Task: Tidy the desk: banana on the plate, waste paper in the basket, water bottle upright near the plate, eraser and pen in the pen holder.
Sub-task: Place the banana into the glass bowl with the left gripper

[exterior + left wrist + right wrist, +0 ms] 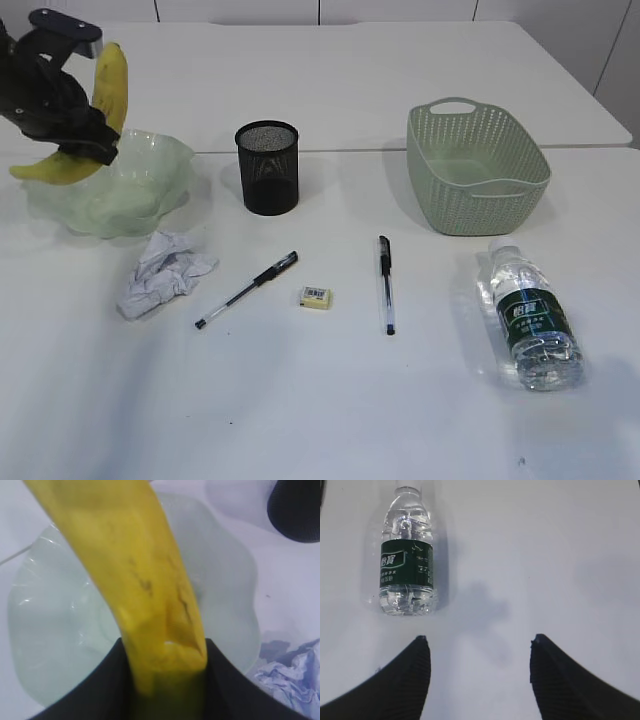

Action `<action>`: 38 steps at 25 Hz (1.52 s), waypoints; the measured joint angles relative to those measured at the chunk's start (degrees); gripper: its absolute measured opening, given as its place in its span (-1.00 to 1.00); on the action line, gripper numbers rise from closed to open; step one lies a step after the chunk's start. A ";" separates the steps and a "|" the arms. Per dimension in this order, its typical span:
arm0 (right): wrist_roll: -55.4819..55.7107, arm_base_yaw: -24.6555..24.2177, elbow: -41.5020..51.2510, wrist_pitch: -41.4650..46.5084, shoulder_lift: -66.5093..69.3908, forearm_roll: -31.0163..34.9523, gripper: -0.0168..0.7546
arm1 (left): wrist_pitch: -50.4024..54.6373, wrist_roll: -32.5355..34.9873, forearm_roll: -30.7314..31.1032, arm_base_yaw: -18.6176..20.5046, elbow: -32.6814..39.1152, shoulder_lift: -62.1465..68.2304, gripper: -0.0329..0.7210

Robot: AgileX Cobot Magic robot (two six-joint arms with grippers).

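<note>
A white desk seen from the front. At far left, the left gripper [75, 125] hangs tilted above a pale green plate [150, 195], its jaws clamped around a yellow banana [108, 85] held in the air over the plate. The right gripper [479, 672] is out of the exterior view; its wrist camera shows its jaws spread wide with nothing between them, hovering over bare table near a water bottle [406, 555] lying on its side.
</note>
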 joint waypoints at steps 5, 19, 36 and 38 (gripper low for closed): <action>0.00 0.00 0.00 -0.12 0.00 -0.09 0.25 | -0.11 0.00 0.00 0.00 0.00 3.02 -0.28; 0.00 0.00 0.00 -1.61 0.00 -0.09 0.25 | -3.86 0.00 0.00 0.00 0.00 7.38 -0.28; 0.00 0.00 0.00 -1.73 0.00 -0.32 0.25 | -9.07 0.00 -1.82 0.00 0.00 7.38 -0.18; 0.00 0.00 0.00 -1.73 0.00 -0.35 0.25 | -9.07 0.00 -1.82 0.00 0.00 7.38 -0.18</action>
